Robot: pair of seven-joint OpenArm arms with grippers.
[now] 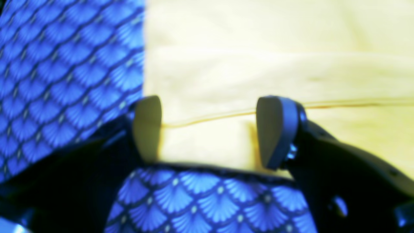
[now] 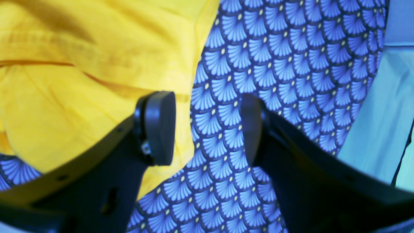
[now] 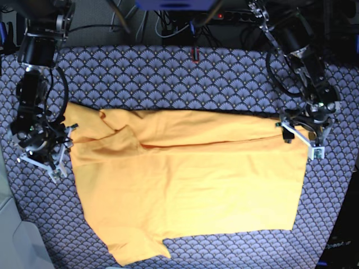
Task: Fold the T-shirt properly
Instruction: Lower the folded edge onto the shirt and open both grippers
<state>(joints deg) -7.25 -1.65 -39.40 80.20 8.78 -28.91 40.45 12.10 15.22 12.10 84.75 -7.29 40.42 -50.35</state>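
Squarely between both end effectors, T-shirt (image 3: 190, 185)

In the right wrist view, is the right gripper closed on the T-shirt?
No. The right gripper stands open, the T-shirt's edge and patterned table cover showing between its pads, and the T-shirt lies behind one finger, ungripped.

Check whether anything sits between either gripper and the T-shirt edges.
Nothing visible does. The left gripper, open, straddles a corner of the T-shirt. The right gripper, open, hangs at its edge, one finger over cloth, the other over the bare table cover.
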